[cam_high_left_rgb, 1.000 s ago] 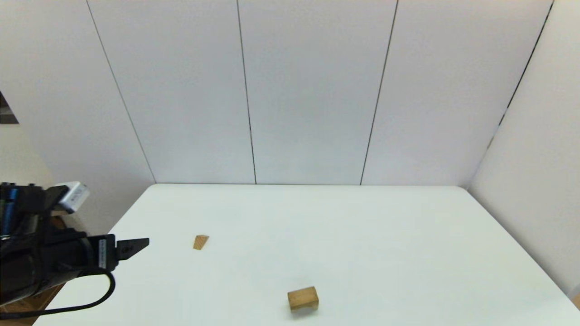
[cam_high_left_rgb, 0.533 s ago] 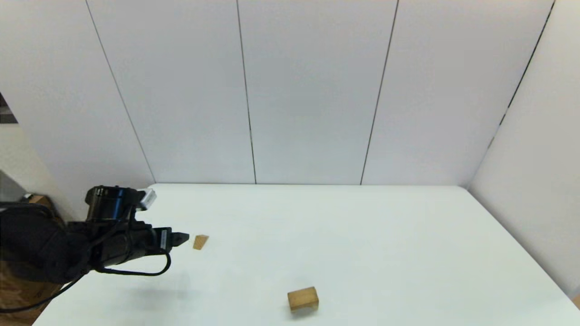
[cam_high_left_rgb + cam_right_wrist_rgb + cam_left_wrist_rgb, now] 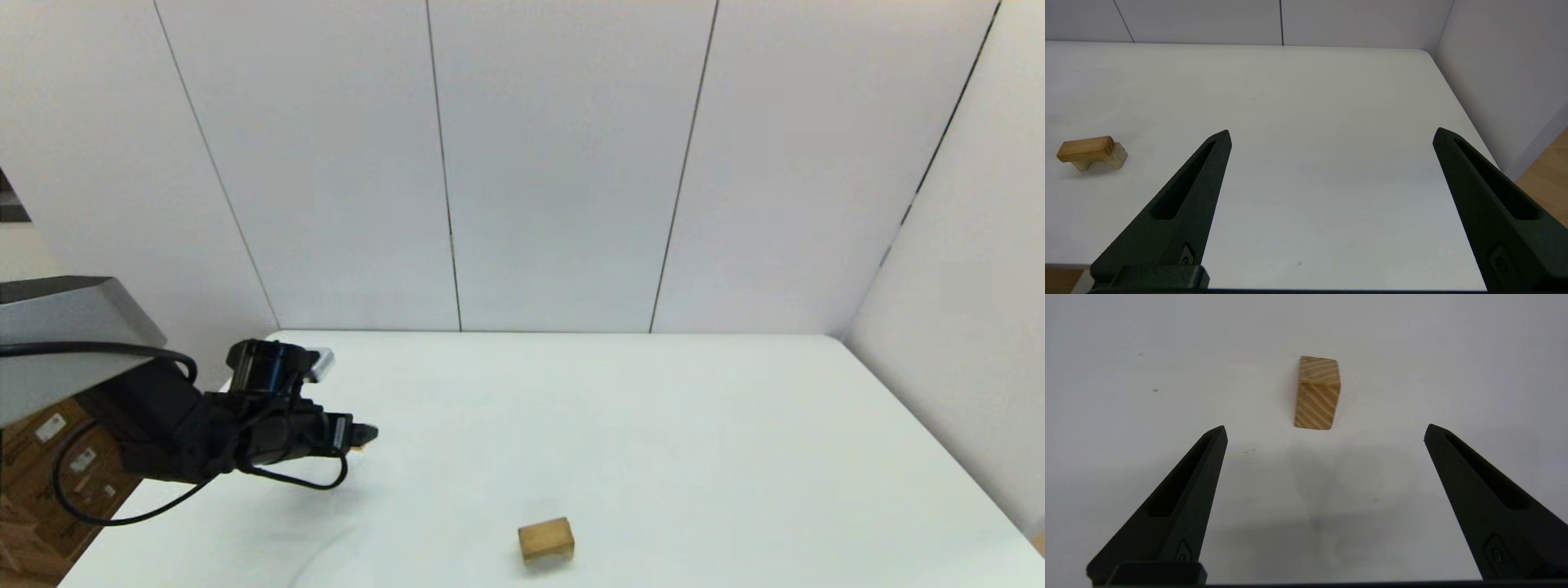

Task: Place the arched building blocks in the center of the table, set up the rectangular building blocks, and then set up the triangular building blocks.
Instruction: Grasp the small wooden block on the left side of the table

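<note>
Small wooden wedge [image 3: 1316, 393], light, rigid, smooth-grained, lying on the table [image 3: 653, 425] at ten o'clock, framed ahead of the spread left gripper [image 3: 1324, 430]; best pinched across its flat triangular faces.

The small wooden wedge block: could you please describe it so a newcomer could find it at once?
Start at the large white table and go to its left side, where the left gripper hovers with fingers open. Just ahead lies the small light-brown wooden wedge, striped-grained, far smaller than the stacked wooden blocks near the front edge.
</note>
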Tool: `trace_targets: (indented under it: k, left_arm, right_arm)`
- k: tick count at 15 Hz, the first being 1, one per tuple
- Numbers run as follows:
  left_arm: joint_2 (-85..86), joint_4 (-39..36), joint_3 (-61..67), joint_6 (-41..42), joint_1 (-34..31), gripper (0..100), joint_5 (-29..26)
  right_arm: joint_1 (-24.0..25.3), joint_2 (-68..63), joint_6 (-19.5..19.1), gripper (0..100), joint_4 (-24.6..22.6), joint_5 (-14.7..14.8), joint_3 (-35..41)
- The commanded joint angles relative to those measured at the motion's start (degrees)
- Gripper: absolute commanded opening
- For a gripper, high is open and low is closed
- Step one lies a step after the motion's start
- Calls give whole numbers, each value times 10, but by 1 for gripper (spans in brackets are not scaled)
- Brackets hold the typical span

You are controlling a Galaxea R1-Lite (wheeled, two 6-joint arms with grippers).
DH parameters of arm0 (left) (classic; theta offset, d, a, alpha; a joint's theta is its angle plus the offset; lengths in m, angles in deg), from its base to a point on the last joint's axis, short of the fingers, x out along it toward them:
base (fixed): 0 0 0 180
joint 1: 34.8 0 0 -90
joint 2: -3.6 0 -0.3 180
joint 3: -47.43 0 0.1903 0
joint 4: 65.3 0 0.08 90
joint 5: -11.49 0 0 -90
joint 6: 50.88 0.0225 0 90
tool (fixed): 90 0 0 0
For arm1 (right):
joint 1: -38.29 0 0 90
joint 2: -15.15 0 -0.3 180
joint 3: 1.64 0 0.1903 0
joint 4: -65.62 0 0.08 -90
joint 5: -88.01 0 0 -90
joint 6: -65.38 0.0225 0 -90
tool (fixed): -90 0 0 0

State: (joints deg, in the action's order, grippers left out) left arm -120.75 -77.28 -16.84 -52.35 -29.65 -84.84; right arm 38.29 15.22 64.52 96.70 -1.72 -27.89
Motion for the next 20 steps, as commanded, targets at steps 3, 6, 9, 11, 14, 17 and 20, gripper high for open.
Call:
trace_targets:
  k: [3, 6, 9, 11, 14, 17, 20]
  left_arm:
    - [-49, -4, -10, 0, 10, 100, -1]
    - [-56, -4, -30, 6, 7, 100, -1]
    - [-67, -4, -47, 9, 7, 100, -1]
    - [-71, -4, -55, 9, 7, 100, -1]
    - [-81, -4, -64, 9, 6, 100, -1]
    - [-92, -4, -69, 10, 6, 100, 0]
    - [-93, -4, -71, 11, 6, 100, 1]
  right_arm:
    - [0, 0, 0, 100, 0, 0, 0]
    - [0, 0, 0, 100, 0, 0, 0]
    - [0, 0, 0, 100, 0, 0, 0]
    - [0, 0, 0, 100, 0, 0, 0]
    - [0, 0, 0, 100, 1, 0, 0]
    - [0, 0, 0, 100, 0, 0, 0]
    - [0, 0, 0, 100, 1, 0, 0]
